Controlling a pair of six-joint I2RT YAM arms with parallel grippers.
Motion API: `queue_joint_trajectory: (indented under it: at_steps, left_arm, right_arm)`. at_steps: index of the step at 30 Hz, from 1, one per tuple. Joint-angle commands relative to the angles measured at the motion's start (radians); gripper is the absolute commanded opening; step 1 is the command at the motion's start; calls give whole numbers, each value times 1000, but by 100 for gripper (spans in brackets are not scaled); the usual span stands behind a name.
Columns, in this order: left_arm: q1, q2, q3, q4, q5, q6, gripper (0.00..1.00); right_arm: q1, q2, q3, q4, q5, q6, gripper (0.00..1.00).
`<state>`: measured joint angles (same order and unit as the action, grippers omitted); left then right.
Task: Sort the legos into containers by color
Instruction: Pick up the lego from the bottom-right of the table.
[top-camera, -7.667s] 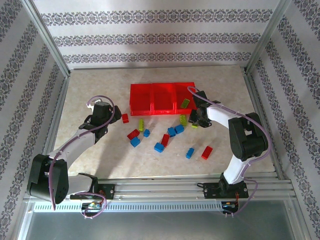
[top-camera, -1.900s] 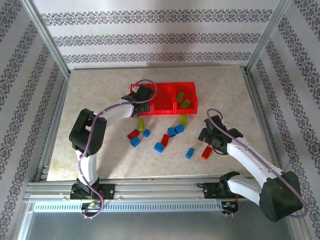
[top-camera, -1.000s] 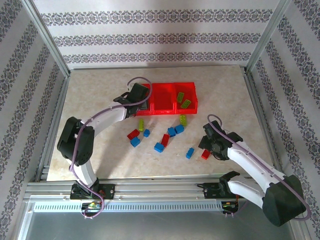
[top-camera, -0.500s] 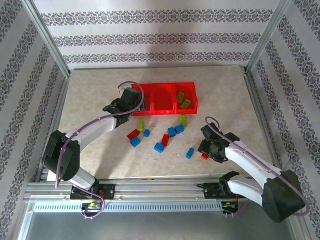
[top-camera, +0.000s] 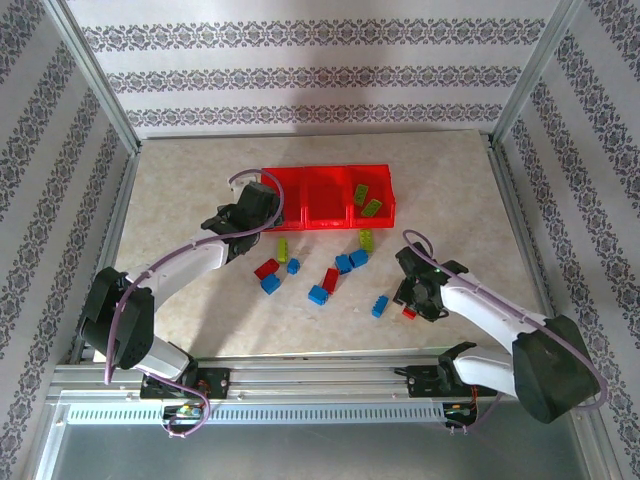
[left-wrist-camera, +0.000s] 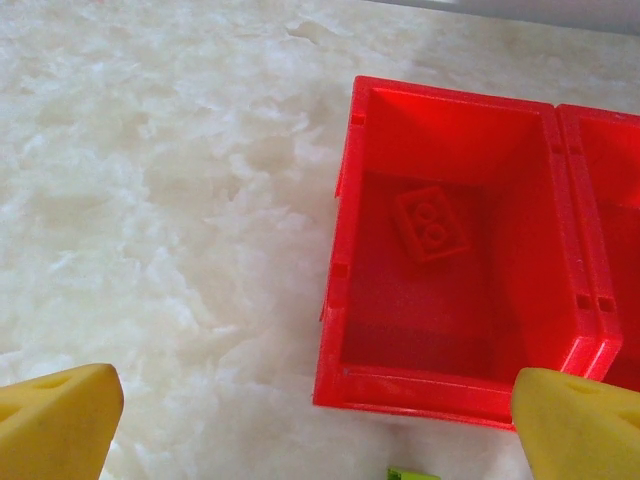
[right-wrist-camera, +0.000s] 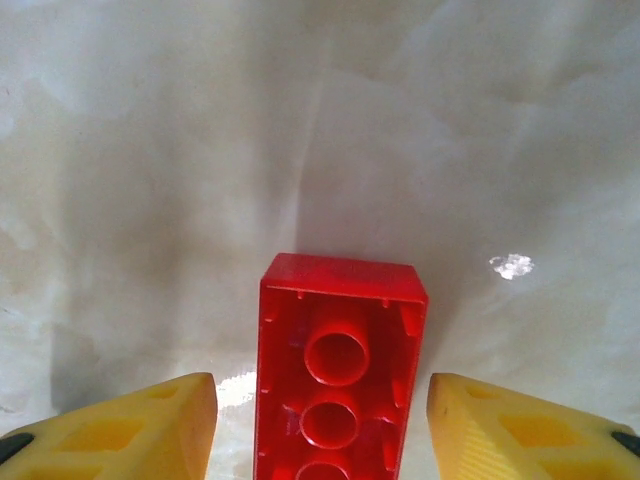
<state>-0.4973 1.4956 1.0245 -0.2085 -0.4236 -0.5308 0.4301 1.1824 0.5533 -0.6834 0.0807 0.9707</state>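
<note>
The containers (top-camera: 325, 195) are sitting as one red row toward 12 o'clock on the table (top-camera: 180, 180). The left pincer (left-wrist-camera: 320, 430) is hanging just off the row's 8 o'clock corner, its yellow fingertips (left-wrist-camera: 60, 420) spread wide with nothing between them. Ahead of it, the left bin (left-wrist-camera: 420, 310) is holding one small red brick (left-wrist-camera: 432, 222). Two green bricks (top-camera: 372, 208) are lying in the right bin (top-camera: 391, 205). The loose legos (top-camera: 318, 294), red, blue and green, are lying scattered on the table at 6 o'clock of the row. At 4 o'clock of that scatter, the right pincer (right-wrist-camera: 325, 420) is straddling a long red brick (right-wrist-camera: 340, 360) lying studs-down. Its jaws are standing partly apart, a gap is showing on each side, and neither finger is touching the brick.
</note>
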Motion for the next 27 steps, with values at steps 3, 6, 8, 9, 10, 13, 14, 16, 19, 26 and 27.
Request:
queue_joint_trajectory:
  at_steps: [3, 6, 8, 9, 10, 13, 14, 16, 19, 26, 27]
  left_arm:
    - [22, -52, -31, 11, -27, -14, 100]
    - [36, -67, -48, 8, -21, -30, 100]
    - [47, -80, -62, 8, -10, -39, 100]
    - [54, -85, -70, 8, -3, -45, 100]
    - [60, -93, -78, 8, 2, -51, 100]
    - [84, -117, -111, 13, 24, -71, 100]
    - [93, -127, -122, 19, 33, -80, 100]
    - [110, -145, -148, 30, 46, -92, 100]
    - [133, -169, -183, 42, 60, -114, 100]
    - [163, -196, -226, 49, 96, -145, 100]
    - [166, -198, -229, 48, 101, -148, 100]
  right_arm:
    - [11, 50, 2, 39, -22, 2, 51]
    - [12, 66, 16, 41, -18, -9, 45]
    - [12, 69, 28, 38, -14, -21, 41]
    - [12, 70, 36, 36, -13, -27, 39]
    - [14, 68, 45, 34, -10, -34, 37]
    - [19, 59, 78, 26, 12, -57, 33]
    - [23, 56, 95, 22, 22, -64, 33]
    - [33, 57, 132, 19, 44, -80, 31]
    - [59, 84, 216, 25, 73, -108, 31]
    - [201, 287, 538, 27, 166, -228, 30]
    - [227, 330, 600, 23, 179, -255, 30]
